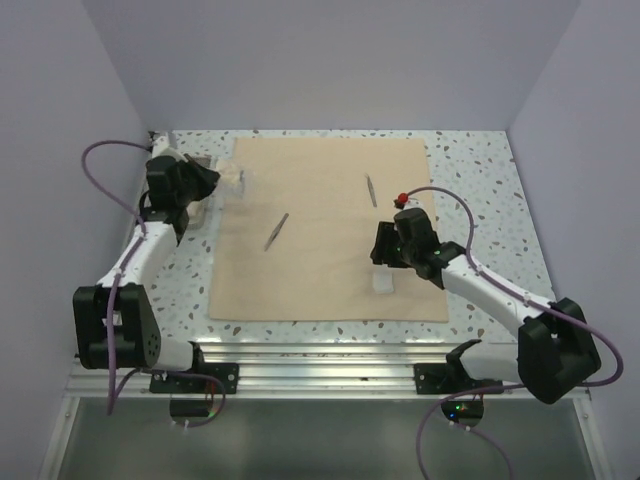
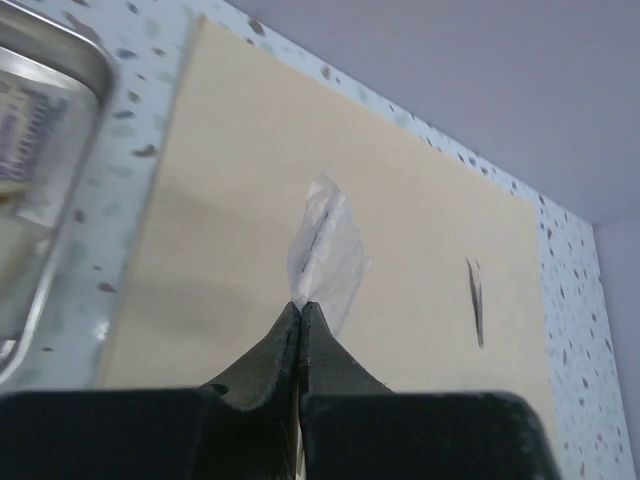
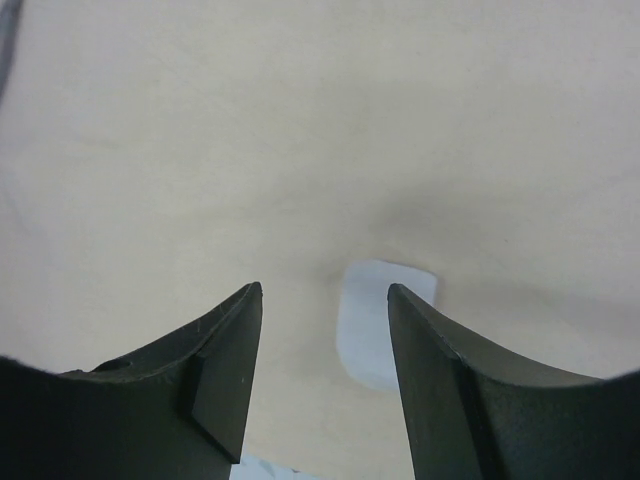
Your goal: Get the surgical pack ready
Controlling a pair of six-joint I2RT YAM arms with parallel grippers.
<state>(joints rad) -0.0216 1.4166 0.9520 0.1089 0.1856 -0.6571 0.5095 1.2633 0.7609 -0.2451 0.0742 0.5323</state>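
Top external: tan cloth wrap (image 1: pixel 330 240) spread flat on speckled desk (image 1: pixel 480 200), two slender metal instruments (image 1: pixel 276 230) lying on it. Left claw (image 2: pixel 300 308) pinched on clear packet (image 2: pixel 325 245), held high near the cloth's far-left corner. Right claw (image 3: pixel 325 300) wide, over white packet (image 3: pixel 380 325).

Table: white, dark-speckled stone-pattern tabletop (image 1: pixel 480 170).
Cloth: large flat tan square cloth sheet (image 1: pixel 320 270), spread over the centre, edges square to the table.
Tray: shiny steel tray (image 2: pixel 75 180), 10 o'clock, just beside the cloth, not touching.
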